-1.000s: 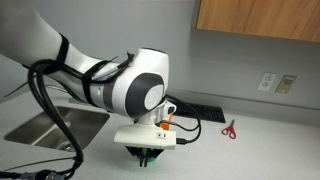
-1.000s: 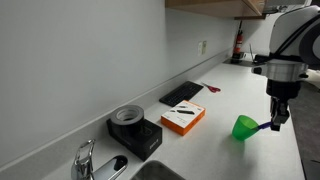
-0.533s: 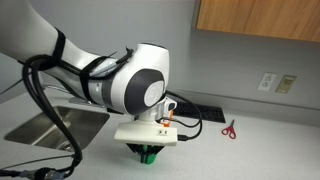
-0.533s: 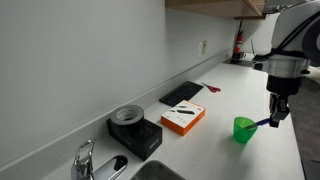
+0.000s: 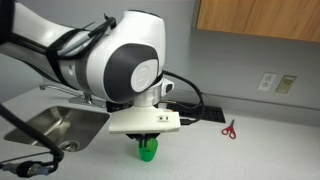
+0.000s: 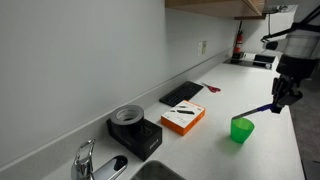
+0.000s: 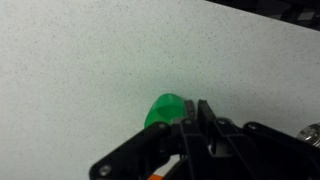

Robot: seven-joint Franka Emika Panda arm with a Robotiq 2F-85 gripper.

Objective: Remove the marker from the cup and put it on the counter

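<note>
The green cup (image 6: 241,129) stands upright on the light counter (image 6: 215,150); it also shows in an exterior view (image 5: 147,151) and in the wrist view (image 7: 165,109). My gripper (image 6: 279,101) hangs above and to the right of the cup, shut on the thin marker (image 6: 258,108). The marker's lower end slants down toward the cup rim and is clear of the cup. In the wrist view the jaws (image 7: 195,112) are closed together just beside the cup; the marker is hidden there. In an exterior view the gripper shows below the arm.
An orange and white box (image 6: 183,118), a roll of tape on a black box and a black keyboard (image 6: 181,93) lie along the wall. Red scissors (image 5: 229,129) lie near the wall. The steel sink (image 5: 60,122) and faucet (image 6: 88,160) lie at one end of the counter.
The gripper has risen, drawing the marker up out of the cup. The cup, tilted before, now stands upright on the counter.
</note>
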